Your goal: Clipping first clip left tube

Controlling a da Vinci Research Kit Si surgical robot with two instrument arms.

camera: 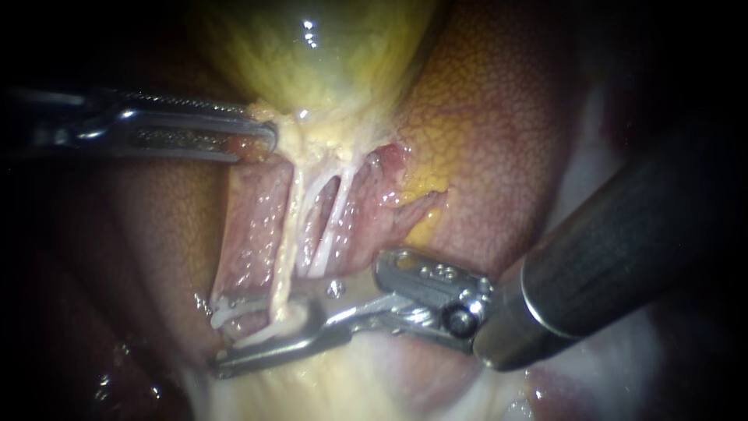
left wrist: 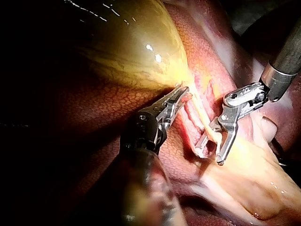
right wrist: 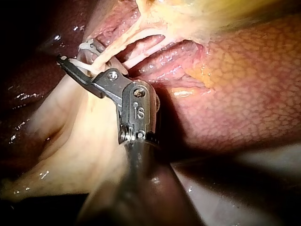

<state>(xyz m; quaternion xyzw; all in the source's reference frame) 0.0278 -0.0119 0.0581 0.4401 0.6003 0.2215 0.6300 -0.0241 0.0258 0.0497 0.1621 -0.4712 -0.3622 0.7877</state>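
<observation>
The left tube (camera: 284, 249) was straddled by the right instrument (camera: 220, 343) (2 jaws parted); the gallbladder (camera: 327, 70) was gripped by the left instrument (camera: 265, 142).

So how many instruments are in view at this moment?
2. The left instrument comes in from the left, gripping the gallbladder at its lower end. The right instrument comes in from the lower right, open around the left tube. None seems hidden.

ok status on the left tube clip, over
left instrument shut on gallbladder neck. right instrument jaws open, straddling left tube, not closed yet. nothing in the way.
</observation>
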